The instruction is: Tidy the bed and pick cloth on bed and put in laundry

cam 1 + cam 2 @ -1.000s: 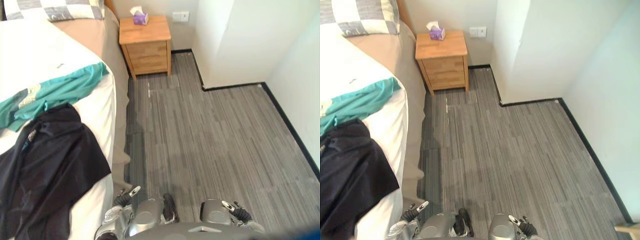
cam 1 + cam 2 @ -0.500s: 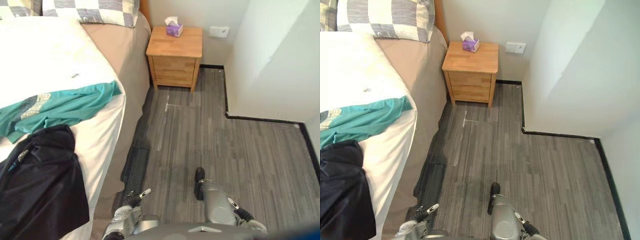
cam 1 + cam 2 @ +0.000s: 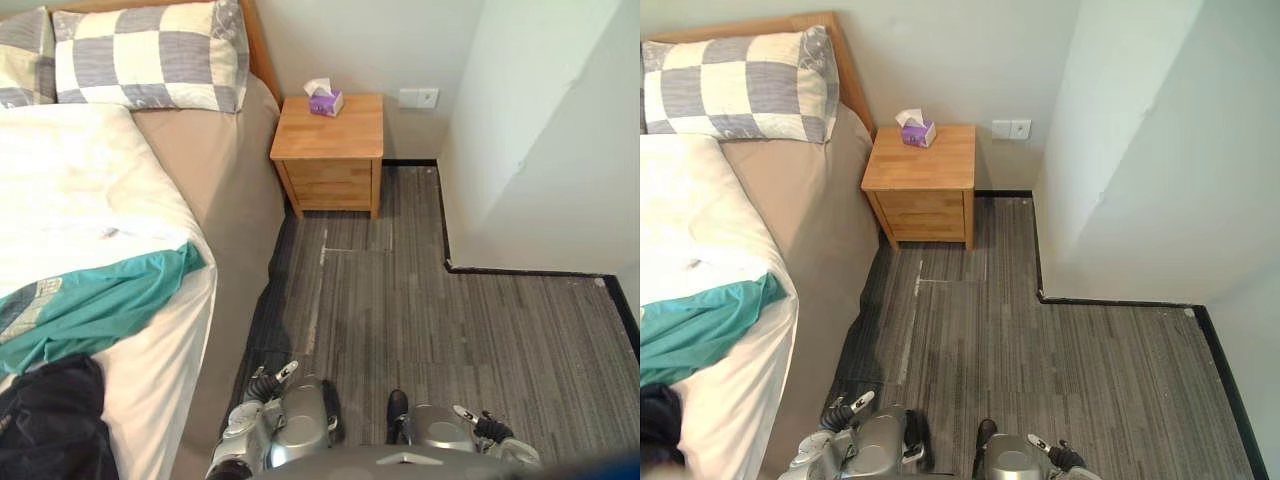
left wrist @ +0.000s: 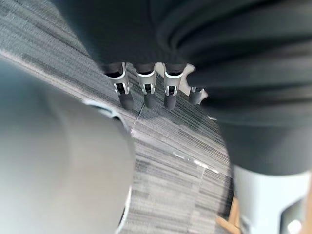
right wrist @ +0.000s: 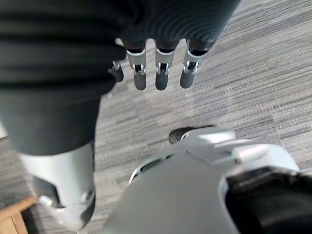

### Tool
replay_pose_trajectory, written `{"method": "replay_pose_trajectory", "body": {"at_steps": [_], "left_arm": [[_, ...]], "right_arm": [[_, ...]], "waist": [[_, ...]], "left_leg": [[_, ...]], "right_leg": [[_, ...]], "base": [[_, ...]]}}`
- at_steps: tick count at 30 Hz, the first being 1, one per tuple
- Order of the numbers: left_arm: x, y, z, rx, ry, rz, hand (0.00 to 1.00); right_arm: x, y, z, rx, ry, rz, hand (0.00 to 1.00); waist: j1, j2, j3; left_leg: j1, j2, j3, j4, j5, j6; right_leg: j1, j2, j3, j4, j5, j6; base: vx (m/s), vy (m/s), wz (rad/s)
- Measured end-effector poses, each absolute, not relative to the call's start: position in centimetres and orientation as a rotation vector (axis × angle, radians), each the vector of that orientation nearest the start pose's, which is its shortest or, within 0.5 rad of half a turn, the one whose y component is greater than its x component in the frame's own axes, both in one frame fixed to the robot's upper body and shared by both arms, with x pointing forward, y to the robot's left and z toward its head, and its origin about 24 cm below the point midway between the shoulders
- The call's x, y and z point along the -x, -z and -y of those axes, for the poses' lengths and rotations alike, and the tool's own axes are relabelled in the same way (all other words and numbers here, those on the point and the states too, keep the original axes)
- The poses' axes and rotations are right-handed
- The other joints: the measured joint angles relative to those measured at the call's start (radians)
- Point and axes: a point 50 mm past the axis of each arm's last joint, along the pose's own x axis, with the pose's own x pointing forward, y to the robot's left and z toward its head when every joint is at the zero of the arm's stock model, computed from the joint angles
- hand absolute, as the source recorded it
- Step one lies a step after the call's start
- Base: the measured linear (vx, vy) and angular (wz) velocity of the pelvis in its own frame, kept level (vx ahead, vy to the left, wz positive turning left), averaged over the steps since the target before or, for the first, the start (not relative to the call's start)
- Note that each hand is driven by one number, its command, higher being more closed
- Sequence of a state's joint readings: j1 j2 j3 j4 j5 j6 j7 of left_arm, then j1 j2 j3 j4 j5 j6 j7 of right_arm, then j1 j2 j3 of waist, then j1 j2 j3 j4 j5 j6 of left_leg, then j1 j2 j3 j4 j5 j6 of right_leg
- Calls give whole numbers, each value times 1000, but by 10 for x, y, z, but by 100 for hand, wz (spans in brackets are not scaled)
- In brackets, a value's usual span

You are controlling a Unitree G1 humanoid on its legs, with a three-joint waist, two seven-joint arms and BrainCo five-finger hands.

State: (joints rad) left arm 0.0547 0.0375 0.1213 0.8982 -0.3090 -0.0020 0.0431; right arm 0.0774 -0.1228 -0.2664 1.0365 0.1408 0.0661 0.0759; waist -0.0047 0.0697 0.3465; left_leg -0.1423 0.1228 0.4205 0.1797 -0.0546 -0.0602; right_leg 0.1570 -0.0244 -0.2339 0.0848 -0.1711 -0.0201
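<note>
A teal cloth [image 3: 90,305] lies spread across the white duvet [image 3: 70,190] near the bed's edge. A black cloth [image 3: 50,420] lies below it at the lower left corner of the eye views. Both hands hang low over the grey floor, away from the bed. My left hand [image 4: 145,90] has straight fingers and holds nothing. My right hand [image 5: 162,73] is the same, fingers straight and empty.
Checked pillows [image 3: 150,60] rest at the head of the bed, and a tan sheet [image 3: 235,190] covers its side. A wooden nightstand [image 3: 330,150] with a purple tissue box [image 3: 324,100] stands against the wall. A white wall corner [image 3: 520,150] juts out on the right above striped carpet [image 3: 450,330].
The camera has swung, so the pillows and headboard now show and the black cloth sits in the lower left corner. The cloths have not moved on the bed.
</note>
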Motion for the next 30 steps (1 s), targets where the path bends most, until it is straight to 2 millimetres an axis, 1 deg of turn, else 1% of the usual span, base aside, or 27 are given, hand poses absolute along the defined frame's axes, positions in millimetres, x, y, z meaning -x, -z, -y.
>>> {"method": "replay_pose_trajectory", "body": {"at_steps": [1, 2, 3, 4, 5, 6, 7, 9, 10, 11, 12, 13, 14, 15, 17, 18, 19, 20, 21, 22, 23, 24, 25, 26, 27, 28, 30], "left_arm": [[-133, 145, -187, 293, -341, -931, 0], [-132, 146, -188, 291, -343, -936, 0], [-132, 146, -188, 302, -349, -933, 0], [-135, 145, -191, 308, -357, -926, 0], [-138, 144, -193, 313, -362, -919, 0], [-138, 144, -193, 320, -365, -921, 0], [-135, 145, -192, 334, -373, -926, 0], [-134, 146, -192, 337, -375, -936, 0], [-132, 148, -190, 337, -370, -958, 0], [-131, 148, -192, 326, -369, -965, 0], [-129, 148, -195, 309, -364, -982, 0], [-128, 149, -196, 293, -361, -997, 0], [-127, 149, -197, 288, -360, -1003, 0], [-125, 150, -198, 265, -351, -1009, 0], [-125, 149, -201, 258, -352, -1009, 0], [-124, 150, -201, 257, -352, -1010, 0], [-122, 150, -202, 255, -352, -1010, 0], [-121, 150, -202, 252, -349, -1010, 0], [-122, 149, -201, 243, -336, -1008, 0], [-124, 149, -198, 236, -318, -1006, 0], [-126, 148, -197, 236, -312, -1002, 0], [-126, 148, -197, 236, -310, -1001, 0], [-125, 149, -197, 234, -311, -1003, 0], [-124, 147, -203, 224, -325, -988, 0], [-125, 147, -207, 213, -331, -980, 0], [-126, 147, -201, 221, -322, -978, 0], [-125, 149, -191, 249, -318, -969, 0]], "right_arm": [[-87, 159, 223, -212, 329, -1122, 0], [-86, 159, 222, -212, 326, -1121, 0], [-88, 159, 223, -200, 317, -1121, 0], [-93, 158, 221, -191, 300, -1112, 0], [-99, 157, 218, -186, 282, -1099, 0], [-102, 157, 218, -180, 274, -1094, 0], [-108, 155, 217, -173, 263, -1081, 0], [-116, 154, 214, -156, 235, -1064, 0], [-123, 152, 210, -153, 221, -1051, 0], [-126, 152, 206, -152, 209, -1052, 0], [-129, 152, 200, -162, 199, -1044, 0], [-134, 149, 200, -145, 192, -1021, 0], [-136, 148, 201, -138, 193, -1015, 0], [-141, 147, 202, -128, 188, -1005, 0], [-150, 144, 199, -126, 177, -977, 0], [-151, 143, 199, -127, 176, -969, 0], [-153, 142, 198, -131, 174, -951, 0], [-153, 142, 198, -138, 173, -944, 0], [-155, 141, 197, -149, 171, -932, 0], [-158, 139, 196, -156, 162, -915, 0], [-159, 138, 194, -163, 148, -904, 0], [-160, 138, 192, -166, 143, -898, 0], [-160, 138, 189, -173, 131, -896, 0], [-157, 140, 185, -184, 117, -908, 0], [-155, 142, 181, -197, 113, -918, 0], [-152, 143, 184, -195, 122, -931, 0], [-155, 141, 188, -175, 114, -919, 0]], "waist": [[3, -10, -4], [2, -14, -9], [6, -19, -8], [22, -32, -9], [27, -46, -6], [27, -47, -7], [32, -48, -11], [52, -49, -27], [50, -49, -37], [48, -58, -39], [45, -72, -47], [40, -80, -48], [37, -81, -48], [30, -83, -49], [22, -80, -48], [22, -79, -47], [21, -73, -44], [18, -66, -40], [13, -67, -41], [6, -58, -39], [2, -60, -41], [0, -63, -40], [-1, -75, -40], [0, -112, -41], [0, -112, -35], [1, -94, -31], [18, -45, -44]], "left_leg": [[29, -17, 53, -49, 77, 18], [31, -34, 89, -52, 105, 93], [21, -40, 98, -32, 95, 126], [-7, -45, 138, 15, 66, 138], [-21, -47, 187, 64, 44, 129], [-21, -47, 203, 87, 25, 135], [-11, -47, 204, 121, -24, 146], [5, -48, 202, 150, -110, 160], [21, -64, 186, 141, -165, 191], [29, -80, 173, 139, -171, 190], [48, -113, 144, 124, -174, 192], [78, -141, 100, 113, -180, 202], [93, -148, 76, 110, -181, 207], [126, -162, 16, 97, -182, 207], [162, -165, -67, 73, -180, 206], [171, -164, -85, 67, -179, 205], [207, -160, -149, 48, -177, 194], [218, -158, -180, 38, -174, 184], [234, -149, -224, 26, -172, 176], [242, -136, -288, 19, -172, 158], [248, -128, -355, 16, -172, 140], [249, -124, -389, 19, -177, 131], [246, -124, -458, 38, -194, 105], [236, -141, -521, 77, -232, 78], [235, -145, -553, 110, -259, 67], [236, -117, -573, 132, -276, 45], [277, -45, -560, 83, -273, 6]], "right_leg": [[24, -21, -21, -6, -8, 34], [37, -42, -48, -14, -17, 54], [38, -50, -58, -20, -19, 63], [45, -68, -75, -42, -12, 78], [65, -86, -98, -60, -2, 97], [80, -92, -109, -65, 4, 107], [109, -97, -120, -60, 4, 113], [107, -115, -136, 16, -34, 163], [61, -140, -152, 170, -96, 190], [23, -173, -156, 289, -122, 193], [-71, -243, -153, 540, -114, 183], [-136, -287, -144, 722, -107, 173], [-154, -299, -141, 778, -109, 172], [-194, -303, -138, 837, -119, 154], [-260, -285, -134, 806, -137, 133], [-271, -278, -134, 785, -138, 132], [-301, -242, -101, 688, -137, 133], [-315, -217, -78, 634, -136, 133], [-330, -183, -24, 545, -130, 136], [-349, -138, 48, 419, -98, 139], [-363, -104, 137, 294, -43, 142], [-364, -92, 182, 229, -5, 143], [-353, -80, 274, 123, 61, 149], [-323, -89, 373, 41, 80, 167], [-310, -86, 380, 58, 152, 186], [-305, -61, 361, 106, 157, 150], [-306, -21, 284, 204, 87, 92]], "base": [[505, 141, 58], [497, 144, 56], [440, 156, 45], [397, 161, 38], [367, 151, 45], [372, 147, 48], [287, 109, 29], [296, 125, 19], [250, 138, 32], [250, 137, 63], [281, 88, 91], [293, 54, 103], [304, 9, 136], [297, -36, 119], [276, -77, 127], [262, -143, 138], [212, -138, 107], [317, -234, 132], [254, -261, 134], [308, -363, 169], [261, -352, 162], [271, -410, 167], [271, -491, 171], [248, -516, 173], [225, -534, 149], [212, -484, 112], [244, -468, 82]]}}
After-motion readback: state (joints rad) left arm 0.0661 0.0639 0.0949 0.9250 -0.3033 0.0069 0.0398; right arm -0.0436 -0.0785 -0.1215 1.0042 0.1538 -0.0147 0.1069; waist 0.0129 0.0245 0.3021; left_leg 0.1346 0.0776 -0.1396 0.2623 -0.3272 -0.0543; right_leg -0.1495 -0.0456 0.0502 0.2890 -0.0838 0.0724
